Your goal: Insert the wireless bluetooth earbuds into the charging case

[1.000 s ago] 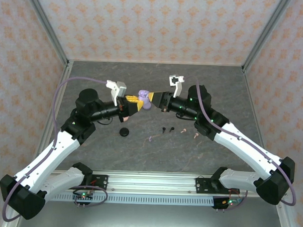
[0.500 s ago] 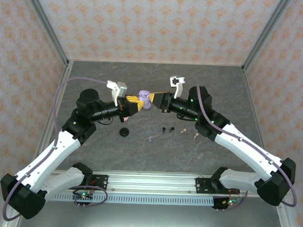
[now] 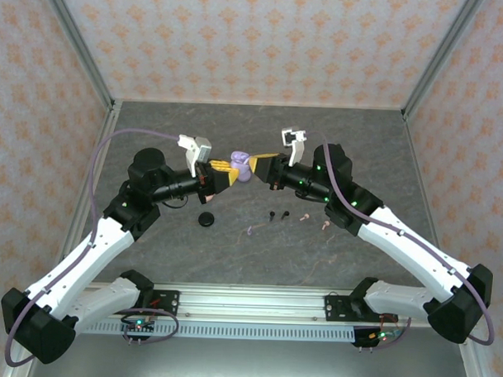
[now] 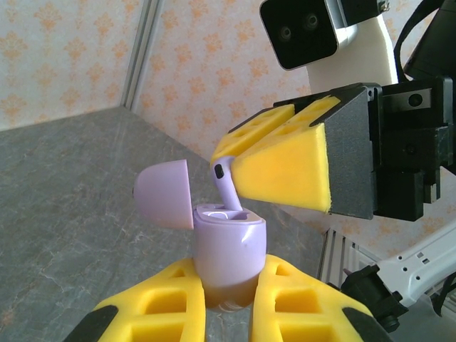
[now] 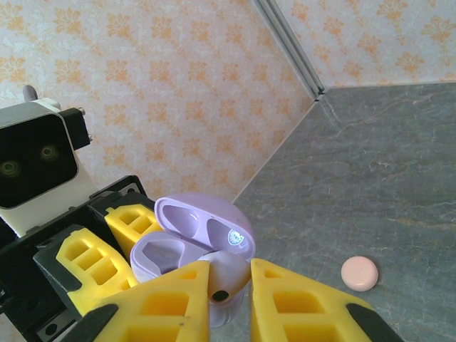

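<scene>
Left gripper (image 4: 229,296): closed tight on the base of the charging case (image 4: 228,246), one yellow finger on each side; raised above the table (image 3: 154,127).
Charging case: lilac, upright between the left fingertips, lid (image 4: 164,194) hinged open and tipped away from the right gripper; one well looks glossy white inside.
Right gripper (image 5: 228,278): closed on a lilac earbud (image 4: 226,187), pinched between the yellow fingers (image 5: 164,299); fingertips nose to nose with the left gripper's, just above the case mouth.
Lilac earbud: head with its dark tip at the right fingertips, stem slanting down to the open well of the case; lower end at the rim, depth inside cannot be told.
Seen from above: both grippers meet mid-table with the case (image 3: 241,166) between them, left gripper (image 3: 223,173) on one side, right gripper (image 3: 260,166) on the other.
Below the hands, on the table: black puck (image 3: 206,219) nearer the left gripper; two black earbuds (image 3: 273,215) and a loose lilac bud (image 3: 250,231) under the meeting point; two pink earbuds (image 3: 303,218) nearer the right arm.
Right of the right fingers: small pink puck (image 5: 358,273) flat on the table, well apart from the case.
</scene>
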You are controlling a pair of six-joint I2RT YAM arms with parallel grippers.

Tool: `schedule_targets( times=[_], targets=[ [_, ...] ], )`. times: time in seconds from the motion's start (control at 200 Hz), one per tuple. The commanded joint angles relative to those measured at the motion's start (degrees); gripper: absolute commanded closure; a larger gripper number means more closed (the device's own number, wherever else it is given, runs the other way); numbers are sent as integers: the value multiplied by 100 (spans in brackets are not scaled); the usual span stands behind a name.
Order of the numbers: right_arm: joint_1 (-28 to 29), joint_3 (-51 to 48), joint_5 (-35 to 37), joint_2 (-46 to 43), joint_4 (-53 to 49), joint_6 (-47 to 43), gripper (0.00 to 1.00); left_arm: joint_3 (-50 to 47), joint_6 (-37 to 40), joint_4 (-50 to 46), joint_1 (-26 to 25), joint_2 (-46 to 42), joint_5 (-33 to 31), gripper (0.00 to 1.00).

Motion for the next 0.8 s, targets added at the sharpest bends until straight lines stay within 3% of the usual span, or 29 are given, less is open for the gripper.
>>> schedule_targets(
  times=[0.0,0.796],
  targets=[
    [50,89,14,-177,180,-146,82,-70,62,-19,8,50,-121,100],
    [208,178,292,-128,-123,-625,82,-80,48,-83,2,154,-42,100]
  ],
)
